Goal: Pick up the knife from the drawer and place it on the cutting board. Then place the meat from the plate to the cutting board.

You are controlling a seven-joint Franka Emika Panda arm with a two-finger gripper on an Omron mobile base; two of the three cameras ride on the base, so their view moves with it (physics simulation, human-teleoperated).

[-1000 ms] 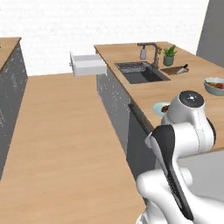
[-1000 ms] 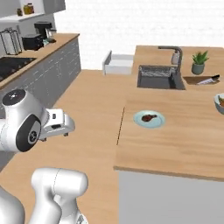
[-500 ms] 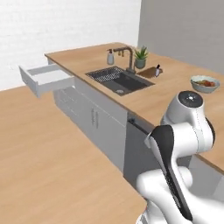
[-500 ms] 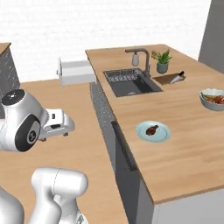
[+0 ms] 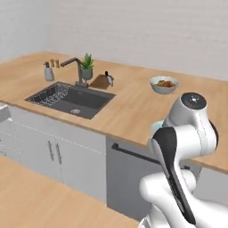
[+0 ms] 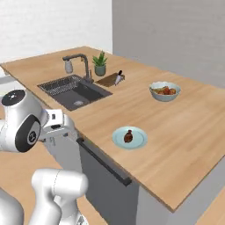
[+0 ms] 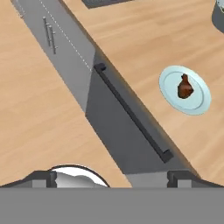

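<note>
My end effector hangs wide open and empty over the floor in front of the desk. The meat lies on the plate ahead, near the desk edge. The cutting board sits far back beside the sink, a knife leaning at its end. I judge the meat comes next.

Nothing readable is showing anywhere right now: no lettering, labels, brands, numbers or signs are appearing on any surface or object in the three views.
</note>
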